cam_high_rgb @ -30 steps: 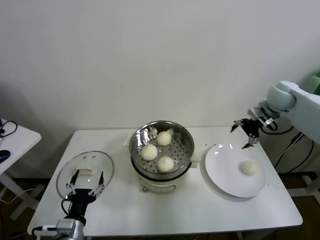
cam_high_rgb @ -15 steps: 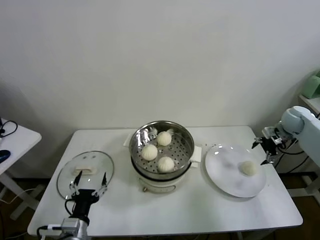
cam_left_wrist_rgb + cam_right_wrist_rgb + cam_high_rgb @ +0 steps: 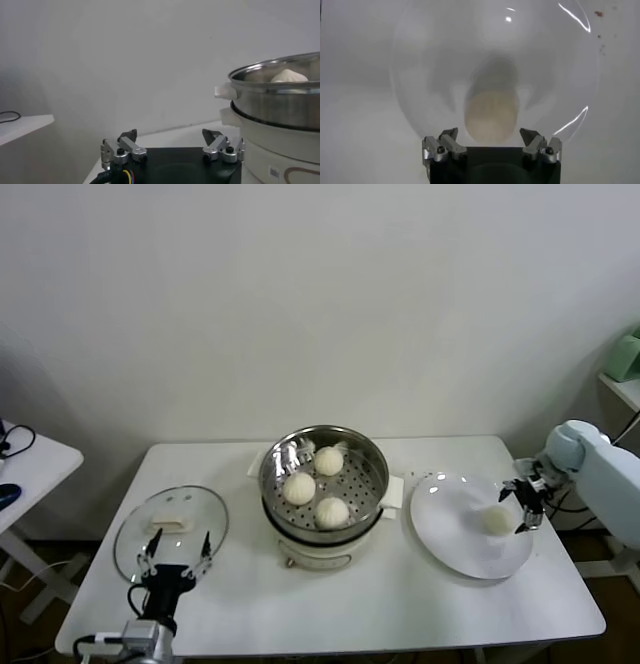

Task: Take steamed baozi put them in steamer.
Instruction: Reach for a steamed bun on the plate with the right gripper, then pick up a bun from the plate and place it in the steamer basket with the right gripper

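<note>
Your right gripper (image 3: 522, 506) stands spread beside the last baozi (image 3: 496, 519); nothing on the plate (image 3: 450, 534) blocks it.

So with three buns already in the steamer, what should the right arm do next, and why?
Probably lower the right gripper the last bit and close on the remaining baozi. That bun lies alone on the white plate, the jaws stand open, and the right wrist view shows it centred between the fingers. The left gripper waits by the glass lid.
</note>
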